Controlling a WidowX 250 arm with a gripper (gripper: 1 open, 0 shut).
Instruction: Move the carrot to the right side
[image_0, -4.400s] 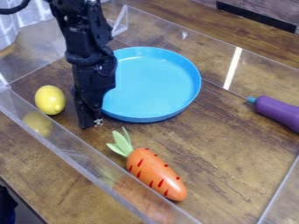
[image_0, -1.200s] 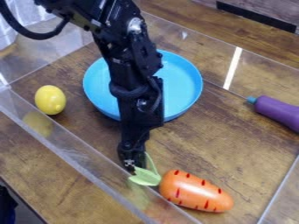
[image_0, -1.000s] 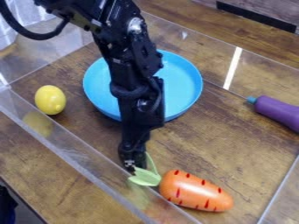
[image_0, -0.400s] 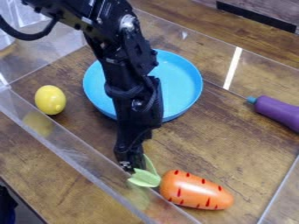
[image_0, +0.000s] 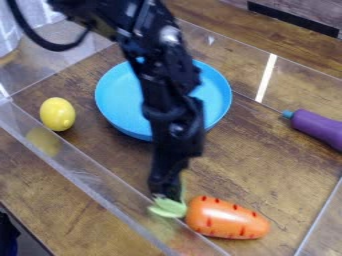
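Gripper (image_0: 164, 193) points straight down at the near side of the table (image_0: 254, 150), its tip low over the wood. Motion blur smears the fingers, but they appear to be closing on the carrot's leafy top. Black arm (image_0: 158, 70) rises from it and crosses in front of the blue plate (image_0: 207, 95). Carrot (image_0: 225, 217) lies on its side just right of the gripper tip, leafy green end toward the tip and apparently touching it. Yellow lemon (image_0: 56, 113) sits left of the plate. Purple eggplant (image_0: 321, 126) lies at the right edge, well apart from the carrot.
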